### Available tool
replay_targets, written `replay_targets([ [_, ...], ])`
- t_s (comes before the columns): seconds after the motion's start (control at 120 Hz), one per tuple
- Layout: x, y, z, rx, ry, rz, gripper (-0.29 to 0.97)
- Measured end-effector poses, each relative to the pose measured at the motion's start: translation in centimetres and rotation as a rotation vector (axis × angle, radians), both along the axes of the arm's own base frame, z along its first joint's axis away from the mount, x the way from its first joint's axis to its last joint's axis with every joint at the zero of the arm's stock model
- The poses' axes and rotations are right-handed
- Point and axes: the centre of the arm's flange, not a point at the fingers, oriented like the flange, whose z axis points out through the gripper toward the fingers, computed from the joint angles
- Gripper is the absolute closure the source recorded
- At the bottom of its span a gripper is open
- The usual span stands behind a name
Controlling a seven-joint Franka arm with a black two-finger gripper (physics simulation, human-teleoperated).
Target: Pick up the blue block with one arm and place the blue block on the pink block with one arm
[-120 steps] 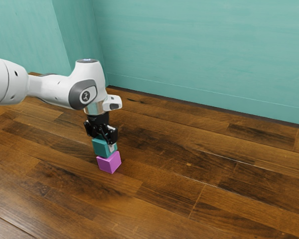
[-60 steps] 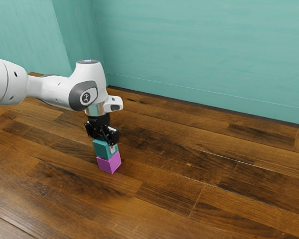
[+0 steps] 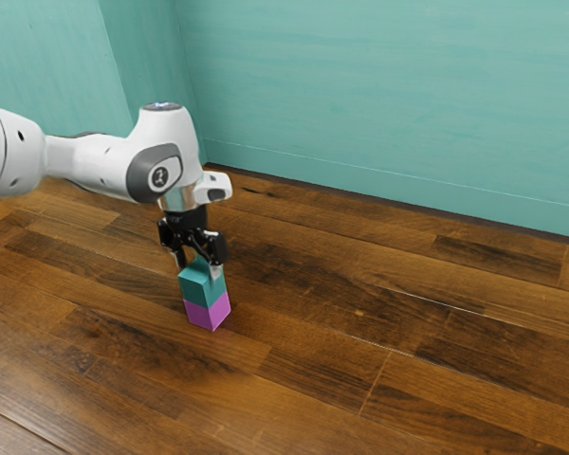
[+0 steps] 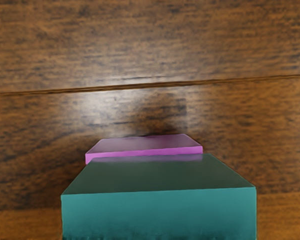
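The blue block (image 3: 200,282), teal in colour, rests squarely on top of the pink block (image 3: 208,311) on the wooden floor. My gripper (image 3: 198,256) hangs right above the stack, open, its black fingers spread to either side of the blue block's top and not clamping it. In the wrist view the blue block (image 4: 158,200) lies large just under my hand, with a strip of the pink block (image 4: 144,147) peeking out beneath its far side.
The dark plank floor (image 3: 389,313) stretches bare around the stack. Teal walls (image 3: 379,95) meet in a corner behind the arm, well away from the blocks.
My fingers have parted and let go of the blue block, and my hand has risen slightly. The blue block stays on the pink one.
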Motion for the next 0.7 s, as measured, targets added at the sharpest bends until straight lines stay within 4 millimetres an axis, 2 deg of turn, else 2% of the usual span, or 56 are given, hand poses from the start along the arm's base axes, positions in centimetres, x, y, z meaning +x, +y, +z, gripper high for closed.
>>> replay_targets([
  [0.233,-0.7,-0.2,5.5,0.025,-0.065,0.001,0.01],
  [0.392,-2.1,-0.5,9.1,0.05,-0.097,0.0,0.01],
  [0.533,-2.4,-0.6,9.6,0.053,-0.094,0.001,0.0],
  [0.7,-2.5,-1.0,8.7,0.02,-0.064,0.011,0.0],
])
